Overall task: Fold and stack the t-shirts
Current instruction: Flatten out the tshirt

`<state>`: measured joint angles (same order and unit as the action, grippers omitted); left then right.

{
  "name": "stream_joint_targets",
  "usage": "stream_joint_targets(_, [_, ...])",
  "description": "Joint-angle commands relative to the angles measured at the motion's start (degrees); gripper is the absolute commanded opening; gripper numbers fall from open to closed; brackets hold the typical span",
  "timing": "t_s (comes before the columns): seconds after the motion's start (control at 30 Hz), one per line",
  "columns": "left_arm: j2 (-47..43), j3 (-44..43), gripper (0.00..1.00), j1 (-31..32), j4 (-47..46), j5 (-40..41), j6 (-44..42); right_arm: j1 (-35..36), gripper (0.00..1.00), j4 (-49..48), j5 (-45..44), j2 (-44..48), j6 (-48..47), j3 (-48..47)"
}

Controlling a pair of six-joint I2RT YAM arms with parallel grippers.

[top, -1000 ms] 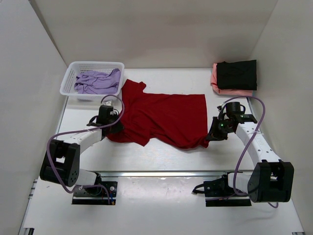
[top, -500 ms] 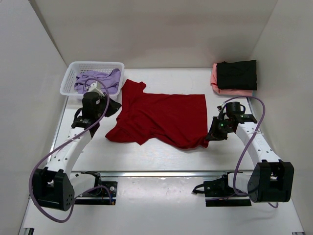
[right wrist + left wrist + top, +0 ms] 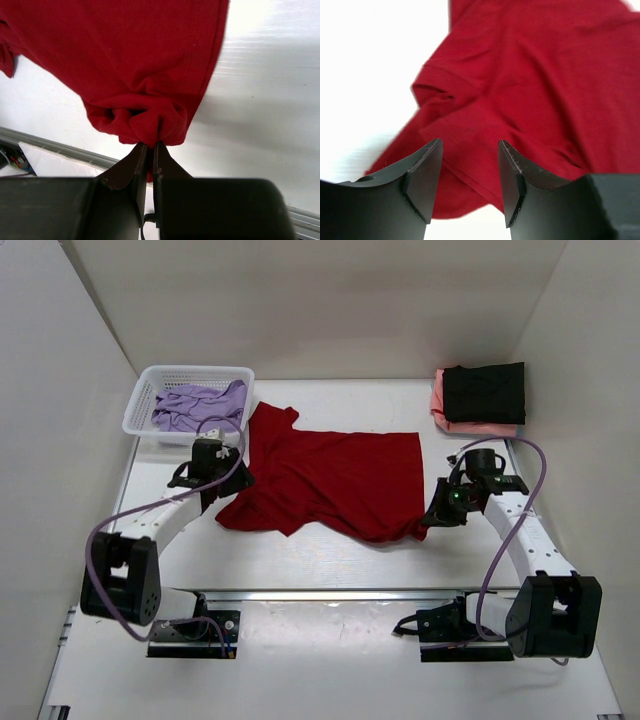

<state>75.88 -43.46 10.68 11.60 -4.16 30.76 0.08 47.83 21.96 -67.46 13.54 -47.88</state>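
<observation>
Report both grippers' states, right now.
Left gripper: open, holding nothing, over the red t-shirt.
Right gripper: closed, pinching a bunched edge of the red t-shirt.

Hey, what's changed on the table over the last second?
The left gripper swung out toward the white basket, then came partway back. Its jaws now stand open over the left edge of the red t-shirt, holding nothing. The right gripper stays shut on that shirt's near right corner. Basket and folded stack unchanged.

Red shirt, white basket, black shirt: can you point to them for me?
red t-shirt [image 3: 335, 480], top view, middle of its body
white basket [image 3: 200, 371], top view, far rim
black t-shirt [image 3: 484, 392], top view, middle of the folded cloth
</observation>
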Motion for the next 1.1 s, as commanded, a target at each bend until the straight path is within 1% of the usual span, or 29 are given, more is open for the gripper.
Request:
stream_joint_targets(0.0, [2.51,-0.04,0.59,-0.39,-2.10,2.49,-3.51,-1.66,0.00,-1.16,1.25,2.07,0.26,1.20])
stream_joint_targets(0.17, [6.38,-0.22,0.62,0.31,-0.96,3.99,-4.48,-2.10,0.00,-1.34,1.51,2.51,0.43,2.00])
stream_joint_targets(0.23, [6.30,0.83,0.58,0.31,-1.04,3.73,-4.22,-2.18,0.00,-1.51,1.25,2.25,0.26,2.35])
stream_joint_targets(0.27, [6.04,0.84,0.51,-0.04,-1.14,5.38,-3.87,-2.19,0.00,-1.69,1.42,2.25,0.69,2.35])
stream_joint_targets(0.3, [5.86,0.75,0.48,0.04,-1.40,5.74,-3.70,-1.92,0.00,-1.52,1.51,2.42,0.44,2.35])
stream_joint_targets(0.37, [5.60,0.75,0.45,-0.22,-1.23,6.01,-3.69,-2.27,0.00,-1.69,1.43,1.90,0.43,2.26])
stream_joint_targets(0.47, [4.81,0.14,0.44,-0.04,-0.61,6.36,-3.78,-1.75,0.00,-1.78,1.77,1.28,0.35,1.91])
stream_joint_targets(0.53, [4.28,-0.04,0.35,-0.13,-0.61,6.19,-3.61,-1.75,0.00,-1.95,1.51,0.93,0.35,1.30])
stream_joint_targets(0.6, [3.93,-0.48,0.32,-0.22,-0.43,6.10,-3.08,-1.83,0.00,-1.78,1.69,0.58,0.43,1.12])
stream_joint_targets(0.67, [2.97,-0.92,0.32,0.31,-0.52,6.10,-2.73,-1.57,0.00,-1.61,1.43,0.49,0.17,0.86])
stream_joint_targets(0.7, [2.96,-1.01,0.26,0.14,-0.69,6.18,-2.55,-1.57,0.00,-2.04,1.60,0.23,0.34,0.86])
stream_joint_targets(0.77, [2.09,-1.09,0.09,-0.13,-0.78,5.22,-2.03,-1.31,0.00,-2.04,1.51,0.58,0.17,1.64])
stream_joint_targets(0.83, [1.56,-1.18,0.00,-0.39,-1.05,4.43,-1.76,-1.48,0.00,-2.04,1.69,0.57,0.26,1.12])
stream_joint_targets(0.93, [0.42,-2.84,0.00,-0.31,-0.61,2.85,-0.97,-1.48,0.00,-1.61,1.69,0.75,0.09,1.04])
stream_joint_targets(1.03, [-1.43,-8.55,0.00,0.05,0.27,2.23,0.26,-1.31,0.00,-1.52,0.90,0.58,-0.27,-0.37])
stream_joint_targets(1.07, [-1.69,-11.61,0.00,0.31,0.44,2.49,0.78,-1.66,0.00,-1.08,-0.41,0.49,-0.79,-2.38])
